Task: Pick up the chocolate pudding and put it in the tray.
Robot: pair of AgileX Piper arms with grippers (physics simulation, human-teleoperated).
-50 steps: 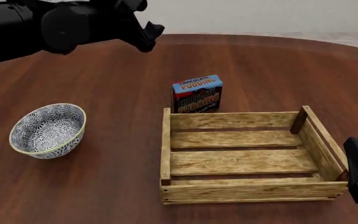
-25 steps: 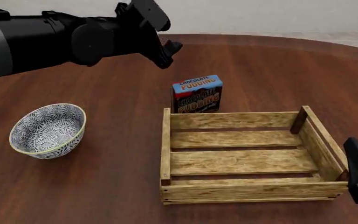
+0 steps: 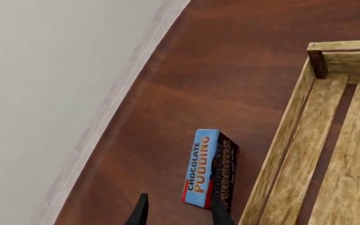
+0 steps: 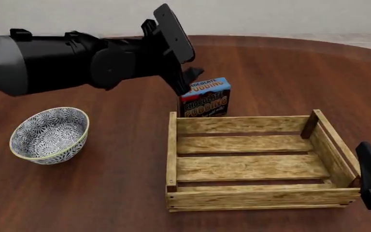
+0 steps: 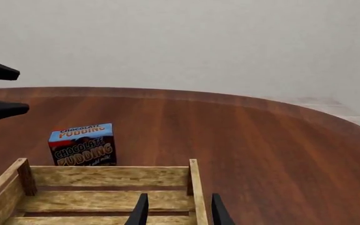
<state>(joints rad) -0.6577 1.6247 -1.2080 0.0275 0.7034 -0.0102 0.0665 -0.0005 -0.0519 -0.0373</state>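
A: Which step is this?

B: The approach, I'd judge. The left hand (image 4: 189,79) hangs above the small blue-topped, dark brown chocolate pudding carton (image 4: 204,98), fingers spread wide and empty, one fingertip (image 3: 221,213) near the carton's blue top

A: Where's the carton?

B: Upright on the dark wooden surface (image 4: 108,169), just behind the back wall of the shallow light wooden slatted tray (image 4: 172,154)

A: Next?

B: Probably lowering to straddle it, then closing. The right hand (image 5: 176,211) waits at the tray's right end, fingers apart, holding nothing

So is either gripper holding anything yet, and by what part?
Nothing is held. The left gripper is open above the chocolate pudding; the right gripper is open and empty.
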